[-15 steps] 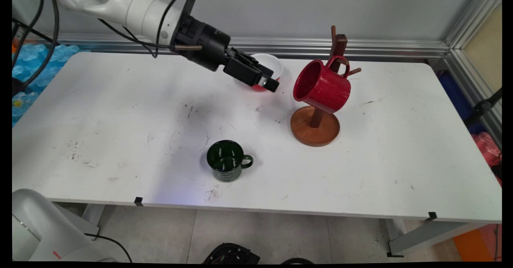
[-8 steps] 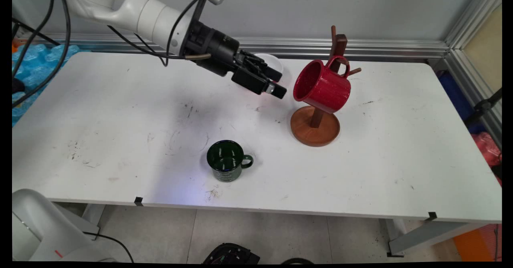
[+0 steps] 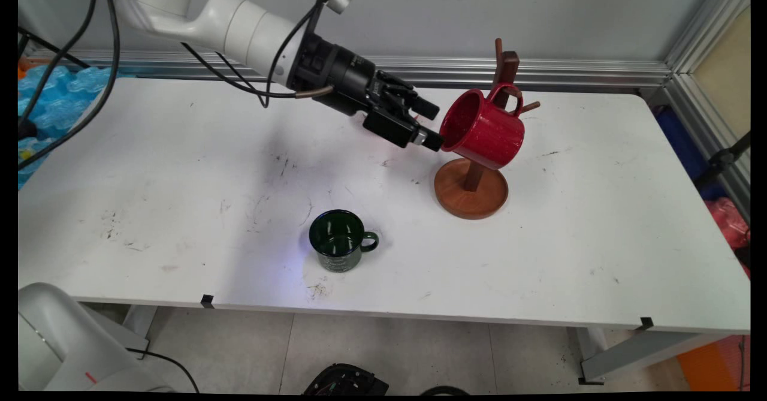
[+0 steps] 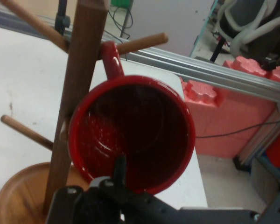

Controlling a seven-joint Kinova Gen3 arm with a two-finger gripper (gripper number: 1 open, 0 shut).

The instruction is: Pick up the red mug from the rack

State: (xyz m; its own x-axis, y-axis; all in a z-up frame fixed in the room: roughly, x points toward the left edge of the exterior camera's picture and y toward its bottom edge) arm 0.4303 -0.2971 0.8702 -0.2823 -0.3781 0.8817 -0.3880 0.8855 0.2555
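Mug (image 3: 482, 127) – red, faint pale speckle. Mug tree (image 3: 471, 187) – brown wood. 2nd mug (image 3: 339, 247) – dk green. Worktop (image 3: 180, 197) – white, blk scuffs. Hand (image 3: 432, 126) – blk.

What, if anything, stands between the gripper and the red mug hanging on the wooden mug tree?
Nothing visible does. The gripper is right at the open mouth of the red mug, which hangs by its handle from a peg of the wooden mug tree.

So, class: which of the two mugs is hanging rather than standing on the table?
The red mug: it hangs by its handle from a peg of the wooden mug tree, while the green mug stands upright on the table.
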